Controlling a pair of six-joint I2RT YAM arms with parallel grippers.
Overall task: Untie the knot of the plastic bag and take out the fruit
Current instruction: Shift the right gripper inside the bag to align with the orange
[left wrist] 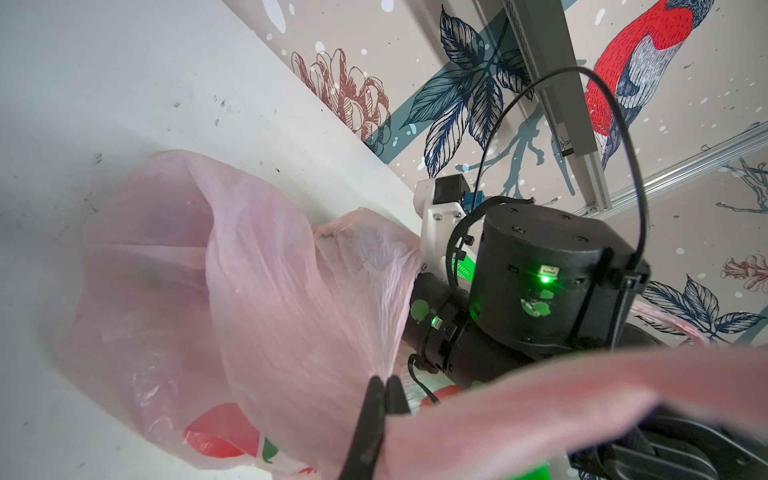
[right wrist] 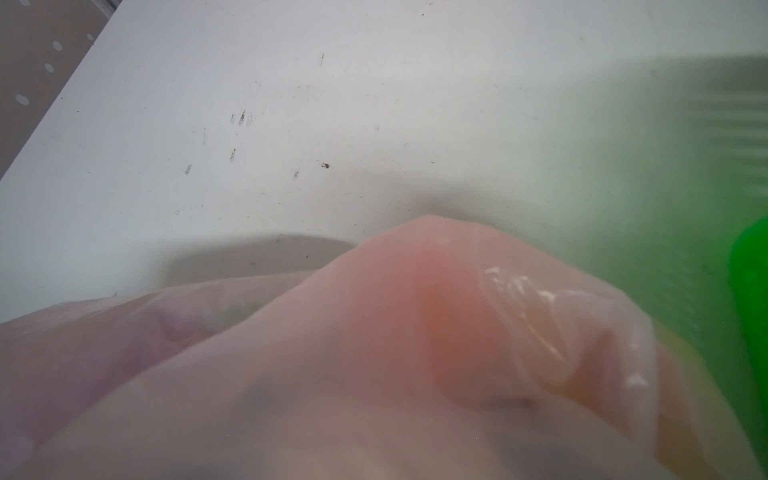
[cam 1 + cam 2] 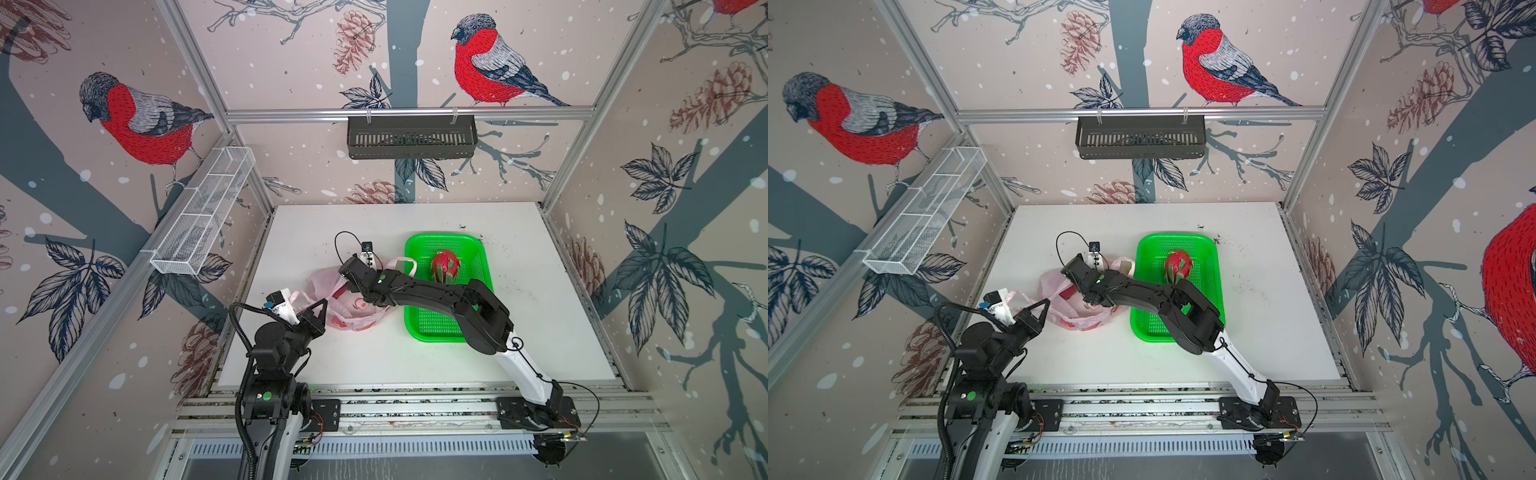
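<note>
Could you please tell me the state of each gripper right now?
Left gripper: closed on the thin translucent pale pink plastic bag.
Right gripper: jaws hidden, cannot tell.

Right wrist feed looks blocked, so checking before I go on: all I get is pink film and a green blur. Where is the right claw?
Observer: In both top views the right claw is across the middle, at the mouth of the pink bag. Its tips are hidden by the film, so I cannot tell whether it is open or shut.
Operator: Is anything holding the bag?
Observer: Yes. In the left wrist view the left claw is shut on a pinch of the bag's film.
</note>
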